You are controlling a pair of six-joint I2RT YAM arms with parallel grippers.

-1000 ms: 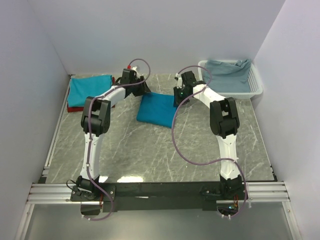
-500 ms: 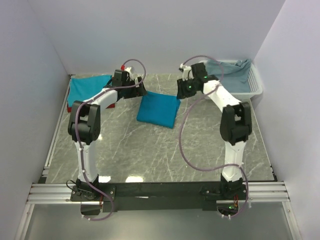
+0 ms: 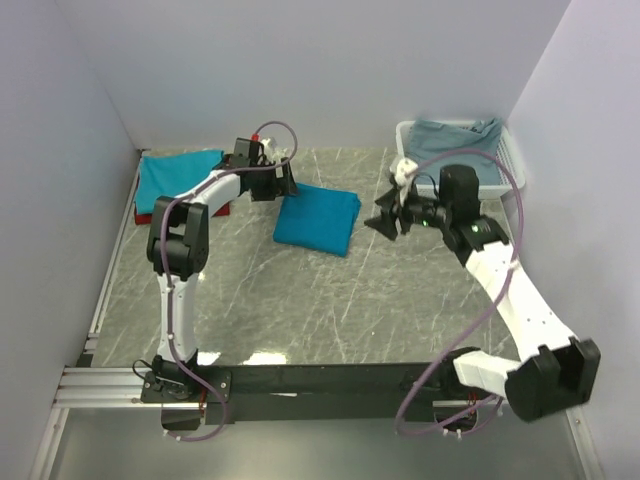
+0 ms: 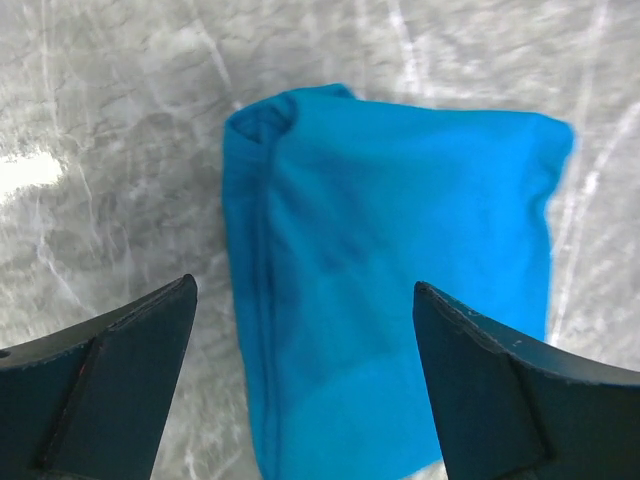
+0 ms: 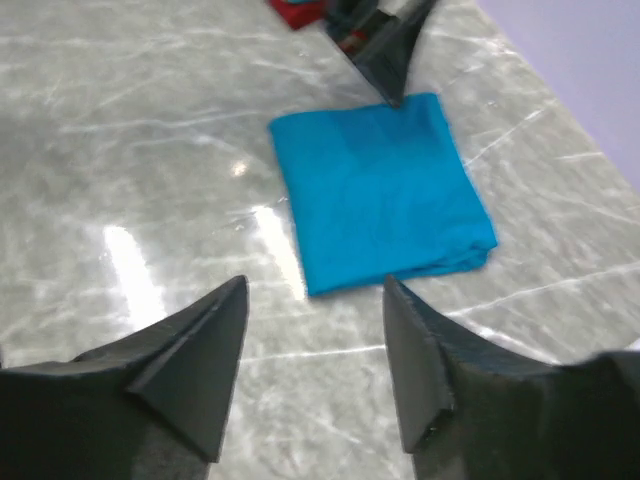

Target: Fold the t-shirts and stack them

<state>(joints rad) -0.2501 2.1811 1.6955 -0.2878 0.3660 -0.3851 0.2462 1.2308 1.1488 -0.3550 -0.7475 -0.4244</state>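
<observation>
A folded bright teal-blue t-shirt (image 3: 318, 217) lies flat on the marble table, also seen in the left wrist view (image 4: 390, 270) and the right wrist view (image 5: 380, 190). My left gripper (image 3: 290, 181) hovers at its far left corner, open, nothing between the fingers (image 4: 305, 290). My right gripper (image 3: 383, 221) stands open to the right of the shirt, clear of it (image 5: 315, 285). Another teal t-shirt (image 3: 178, 178) rests folded on a dark red one (image 3: 150, 216) at the far left. A greyer blue shirt (image 3: 455, 145) fills the basket.
The white lattice basket (image 3: 512, 165) sits at the back right corner. Walls close in the table on the left, back and right. A black rail (image 3: 320, 380) runs along the near edge by the arm bases.
Both grippers opened and let go of the folded teal shirt. The right arm swung away to the right and higher; the left gripper stayed by the shirt's far corner.
</observation>
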